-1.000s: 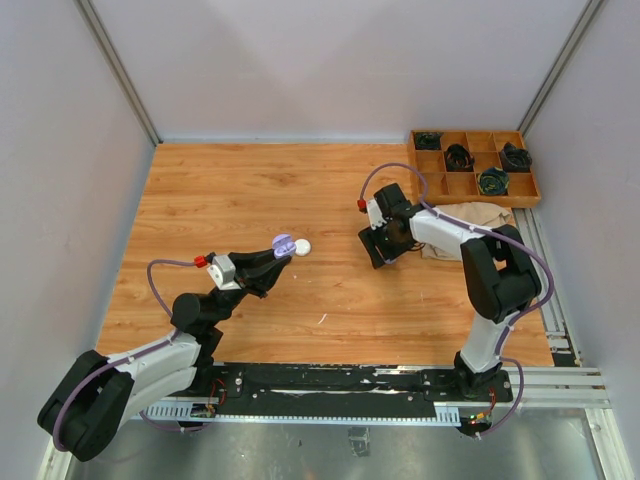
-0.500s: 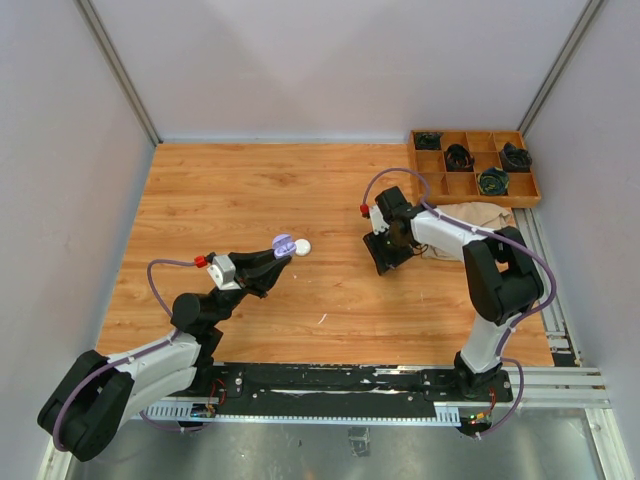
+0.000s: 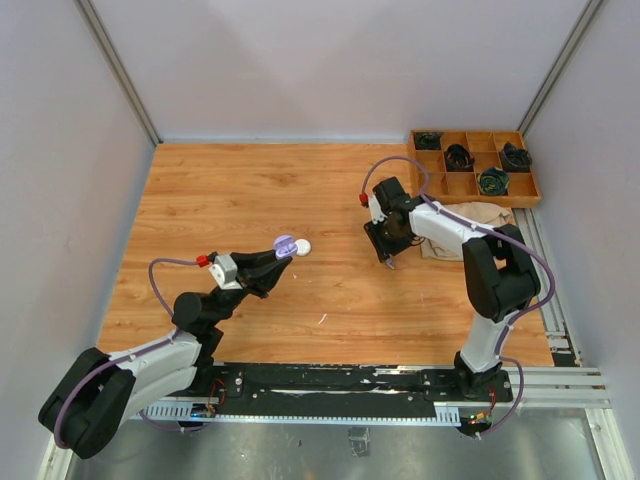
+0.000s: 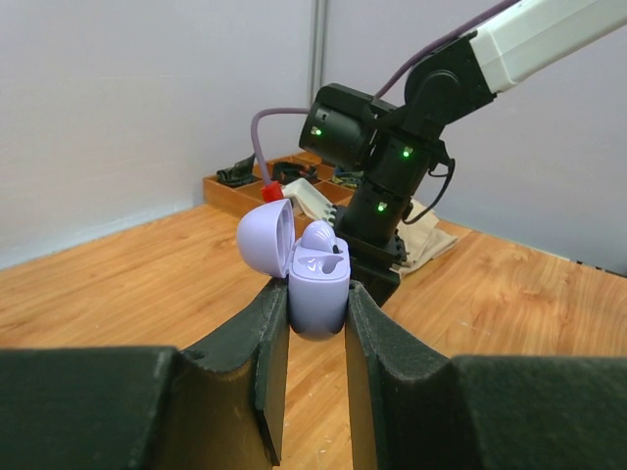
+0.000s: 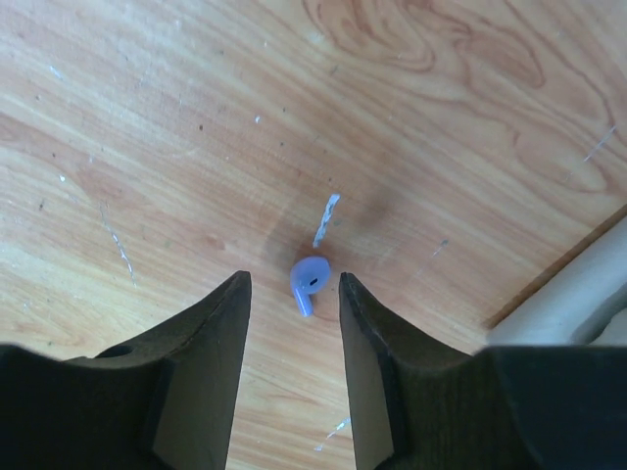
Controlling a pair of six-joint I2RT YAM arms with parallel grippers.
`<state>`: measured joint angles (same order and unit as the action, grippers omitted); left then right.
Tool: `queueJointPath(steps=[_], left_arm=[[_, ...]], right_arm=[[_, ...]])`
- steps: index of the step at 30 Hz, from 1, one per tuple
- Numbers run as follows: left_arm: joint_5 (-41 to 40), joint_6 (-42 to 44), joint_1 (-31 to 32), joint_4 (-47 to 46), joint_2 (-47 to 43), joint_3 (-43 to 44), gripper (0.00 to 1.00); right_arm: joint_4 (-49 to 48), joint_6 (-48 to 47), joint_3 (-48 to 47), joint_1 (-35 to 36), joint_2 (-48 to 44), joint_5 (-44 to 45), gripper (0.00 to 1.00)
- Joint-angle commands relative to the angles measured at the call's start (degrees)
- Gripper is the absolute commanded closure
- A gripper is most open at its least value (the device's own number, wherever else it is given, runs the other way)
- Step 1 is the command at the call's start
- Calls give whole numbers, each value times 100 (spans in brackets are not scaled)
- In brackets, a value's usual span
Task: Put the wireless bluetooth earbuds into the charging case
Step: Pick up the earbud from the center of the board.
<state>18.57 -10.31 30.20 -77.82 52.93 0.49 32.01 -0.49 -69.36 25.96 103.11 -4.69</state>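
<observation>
And here is the small lilac stemmed earbud (image 5: 311, 278), lying flat on the pale wooden surface (image 5: 147, 117). In the right wrist view its long axis is running from the rounded head, farther from the camera, down to the stem. The stem is pointing back toward the camera and slightly left.

The right gripper (image 5: 292, 286) is hanging directly over it. Its jaws are standing spread, one dark finger on each side, and neither is touching the earbud: bare wood is showing in both gaps.

Over on the left, the left gripper (image 4: 315, 299) is pinching the lilac rounded plastic charging case (image 4: 319, 284) between its jaws and holding it upright above the surface. The hinged lid (image 4: 266, 235) is standing open, tipped back to the left in the left wrist view. Another lilac earbud (image 4: 318, 234) is sitting in the case with its head poking up. Small pale marks are showing on the case's inner face, too small to read.

From overhead, a white round object (image 3: 302, 246) is resting on the wood just beside the held case. The two grippers are well apart. Behind the right arm, a beige cloth (image 3: 470, 214) is lying near a wooden compartment tray (image 3: 475, 166) at the far right corner, with dark bundles sitting in several of its cells.
</observation>
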Motion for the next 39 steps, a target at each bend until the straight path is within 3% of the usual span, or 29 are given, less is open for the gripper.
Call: queueJointPath(steps=[1, 15, 25, 39], left_arm=[[42, 64, 22, -174, 20, -227, 100], [51, 72, 23, -178, 34, -216, 100], [75, 80, 22, -163, 0, -218, 100], [152, 104, 22, -175, -69, -232, 100]], right_arm=[[206, -80, -260, -73, 249, 168, 59], [505, -162, -410, -66, 592, 285, 68], [593, -144, -414, -27, 520, 424, 82], [245, 128, -376, 423, -1234, 122, 84]])
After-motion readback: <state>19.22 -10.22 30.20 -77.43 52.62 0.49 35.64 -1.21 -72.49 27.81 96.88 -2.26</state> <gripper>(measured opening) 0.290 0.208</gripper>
